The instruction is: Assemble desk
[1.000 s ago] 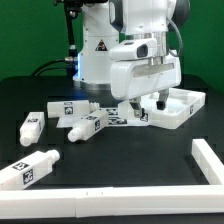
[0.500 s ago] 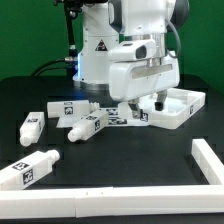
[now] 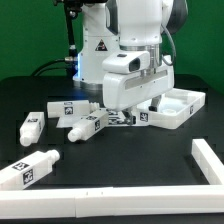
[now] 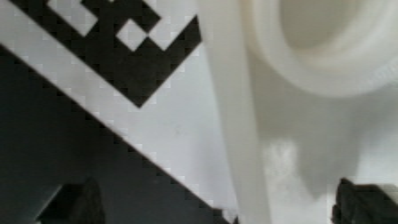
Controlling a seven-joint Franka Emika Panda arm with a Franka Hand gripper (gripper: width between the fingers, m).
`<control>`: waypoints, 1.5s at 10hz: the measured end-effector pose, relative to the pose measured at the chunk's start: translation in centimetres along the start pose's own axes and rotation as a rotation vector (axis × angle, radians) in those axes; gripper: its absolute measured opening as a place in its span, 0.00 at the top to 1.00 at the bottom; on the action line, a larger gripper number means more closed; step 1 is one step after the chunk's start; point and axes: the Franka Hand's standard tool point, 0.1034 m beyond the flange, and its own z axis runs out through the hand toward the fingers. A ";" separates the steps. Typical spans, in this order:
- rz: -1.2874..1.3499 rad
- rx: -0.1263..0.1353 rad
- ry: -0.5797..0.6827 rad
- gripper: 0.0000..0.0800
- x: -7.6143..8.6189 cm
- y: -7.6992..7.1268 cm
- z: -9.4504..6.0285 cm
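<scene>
**Desk assembly: approach to the desk top, no grasp made**

The gripper is held low over the near edge of the desk top, which lies flat on the black table toward the exterior view's right. In the wrist view the fingertips are seen spread wide with nothing clamped; the white rim and a round corner hole of the desk top fill the right half of the frame. Contact cannot be confirmed. The four legs lie loose, well apart from the desk top, toward the exterior view's left; none is fitted.

Step judged: positioning for a grasp of the desk top, early in the task. For the next move, the rim must be centred between the jaws before they are closed, so that the part is not skewed or pushed away.
</scene>
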 end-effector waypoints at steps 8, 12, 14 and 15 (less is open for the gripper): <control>0.019 0.001 -0.006 0.95 0.0 0.3 -0.3; 0.326 0.021 -0.032 0.95 -0.2 3.4 -5.5; 0.448 0.016 -0.024 0.95 -0.1 3.4 -5.9; 0.482 0.018 -0.029 0.95 -0.2 3.4 -5.8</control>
